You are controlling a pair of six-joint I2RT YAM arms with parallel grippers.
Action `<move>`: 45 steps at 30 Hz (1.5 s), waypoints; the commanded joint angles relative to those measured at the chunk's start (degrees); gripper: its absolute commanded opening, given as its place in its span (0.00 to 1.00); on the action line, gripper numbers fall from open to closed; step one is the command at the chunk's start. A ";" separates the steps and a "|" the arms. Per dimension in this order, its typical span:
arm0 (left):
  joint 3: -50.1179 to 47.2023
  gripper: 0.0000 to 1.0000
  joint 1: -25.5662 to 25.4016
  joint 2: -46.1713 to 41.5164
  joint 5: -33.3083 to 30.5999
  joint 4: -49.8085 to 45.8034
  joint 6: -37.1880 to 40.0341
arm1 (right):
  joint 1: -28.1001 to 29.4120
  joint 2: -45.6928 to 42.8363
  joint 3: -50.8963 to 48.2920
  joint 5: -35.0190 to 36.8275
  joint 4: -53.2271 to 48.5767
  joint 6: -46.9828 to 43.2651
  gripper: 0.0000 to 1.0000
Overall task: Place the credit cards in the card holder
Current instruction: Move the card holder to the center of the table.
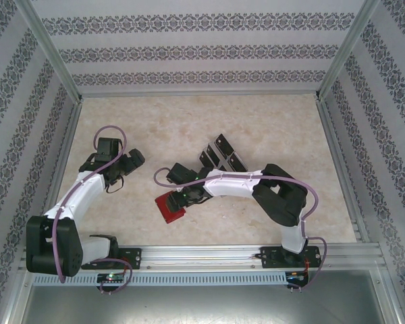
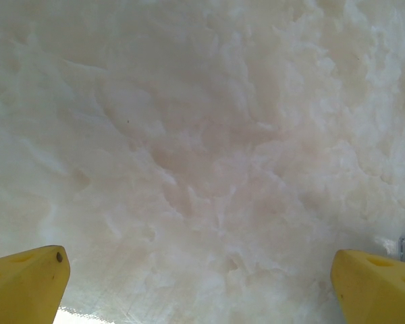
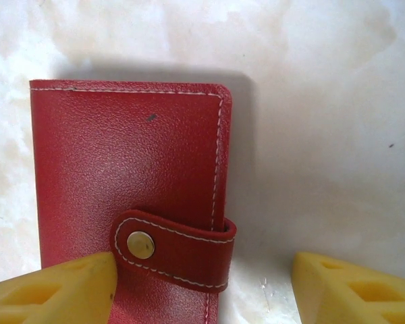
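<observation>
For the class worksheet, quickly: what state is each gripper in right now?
Left gripper: open, holding nothing, over bare table.
Right gripper: open, straddling the red wallet's snap edge, not gripping.

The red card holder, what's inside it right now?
The inside cannot be seen. The card holder lies closed on the table, with its snap tab fastened across the edge. Only its red outer cover shows; whatever it holds is covered.
</observation>
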 commanded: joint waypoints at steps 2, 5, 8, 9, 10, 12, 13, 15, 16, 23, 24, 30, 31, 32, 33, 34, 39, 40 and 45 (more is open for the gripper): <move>-0.50 1.00 -0.59 -1.02 0.28 -0.14 -0.63 | 0.65 1.68 1.80 -2.56 1.26 1.31 0.68; -0.50 1.00 -0.67 -0.75 0.51 0.18 -0.71 | 0.65 2.39 1.65 -3.28 1.93 1.82 0.64; -0.48 1.00 -0.77 -0.43 0.71 0.26 -0.58 | 0.61 3.08 1.64 -3.79 2.50 2.21 0.62; -0.42 1.00 -0.77 -0.35 0.71 0.32 -0.58 | 0.65 3.27 1.64 -3.88 2.61 2.24 0.60; -0.48 1.00 -0.83 -0.28 0.76 0.35 -0.53 | 0.65 3.36 1.64 -3.94 2.67 2.25 0.58; -0.44 1.00 -0.86 -0.21 0.91 0.44 -0.48 | 0.52 3.37 1.56 -3.97 2.74 2.30 0.54; -0.35 1.00 -0.93 -0.09 0.99 0.44 -0.53 | 0.56 3.24 1.55 -3.93 2.79 2.33 0.53; -0.19 1.00 -1.02 -0.02 1.16 0.53 -0.53 | 0.43 3.11 1.47 -3.87 2.72 2.32 0.51; -0.09 1.00 -1.08 0.05 1.27 0.53 -0.51 | 0.32 2.94 1.46 -3.79 2.68 2.27 0.51; 0.80 1.00 -1.82 0.45 1.76 -0.26 0.27 | -1.55 0.63 0.24 -1.92 2.68 2.50 0.49; 0.90 1.00 -1.91 0.55 1.93 -0.48 0.38 | -2.10 0.05 -0.22 -1.41 2.87 2.65 0.47; 0.83 1.00 -3.11 0.97 3.50 -1.45 0.83 | -5.25 -3.06 -3.02 0.25 4.04 3.13 0.45; 0.78 1.00 -3.43 1.07 3.82 -1.57 0.83 | -5.64 -3.43 -3.33 0.48 4.00 3.08 0.45; 0.69 1.00 -3.73 1.17 4.16 -1.67 0.78 | -5.97 -3.73 -3.58 0.75 4.00 3.03 0.45; 0.62 1.00 -4.21 1.25 4.60 -1.71 0.88 | -6.38 -3.99 -3.73 0.84 4.13 3.08 0.45; 0.61 1.00 -4.76 1.45 5.04 -2.04 0.86 | -6.76 -4.24 -4.17 0.78 4.38 3.26 0.45; -0.50 1.00 -8.09 2.01 7.42 -2.31 -0.02 | -8.04 -4.46 -5.03 -1.37 6.45 4.21 0.44; -0.98 1.00 -8.75 2.02 8.14 -1.77 -0.42 | -8.24 -4.49 -5.28 -2.04 7.17 4.55 0.44; -2.72 1.00 -11.34 2.90 9.57 0.68 -2.77 | -8.42 -5.50 -5.54 -2.32 8.16 5.32 0.44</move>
